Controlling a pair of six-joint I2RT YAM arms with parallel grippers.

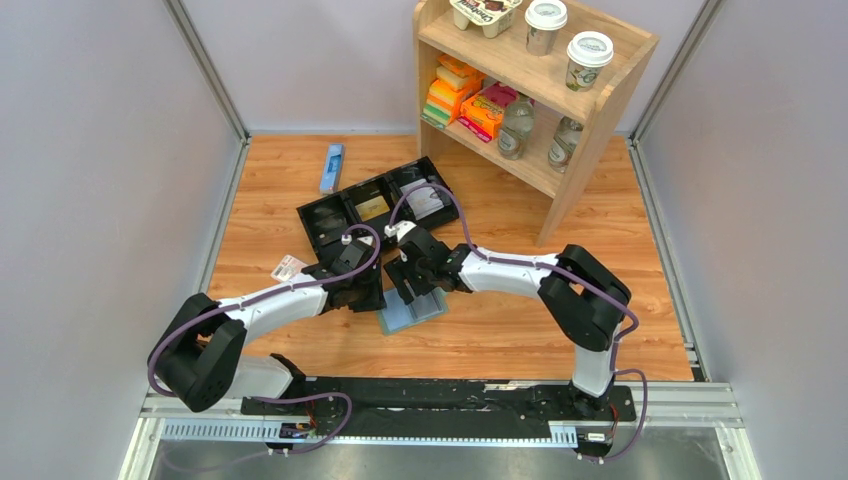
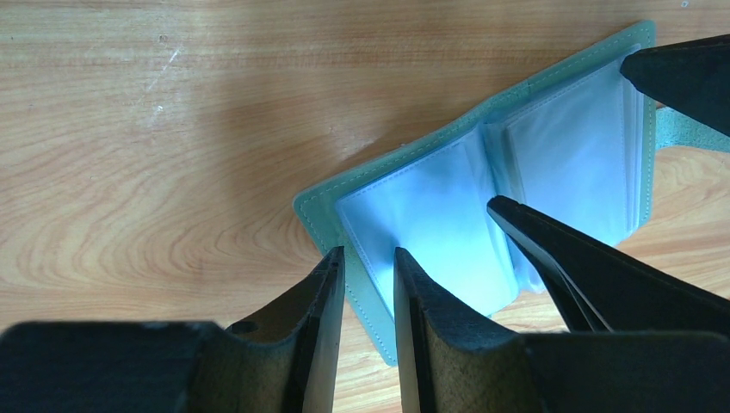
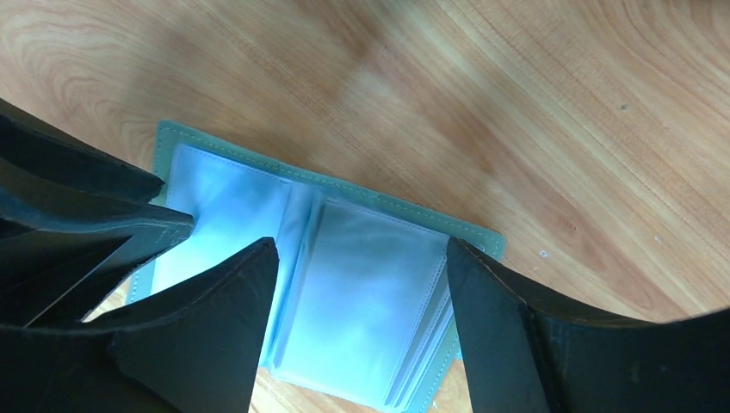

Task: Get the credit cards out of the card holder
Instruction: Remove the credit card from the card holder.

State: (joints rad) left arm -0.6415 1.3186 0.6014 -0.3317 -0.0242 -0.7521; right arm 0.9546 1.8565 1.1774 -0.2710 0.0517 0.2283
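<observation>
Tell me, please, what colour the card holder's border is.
The card holder has a teal-green border, clearest in left wrist view.

White arms (image 1: 285,298) with black joints (image 1: 585,290) and purple cables (image 1: 452,204).

Inspection finding: no lettering can be read in any view. Print is present but too small to make out on the following:
- the multipack (image 1: 486,12) on top of the shelf unit (image 1: 588,150)
- the sides of the rear paper cup (image 1: 545,20) and the front paper cup (image 1: 589,52)
- the coloured packets (image 1: 458,90) on its lower shelf
- the pink-and-white packet (image 1: 288,267) on the tabletop (image 1: 520,320)
</observation>
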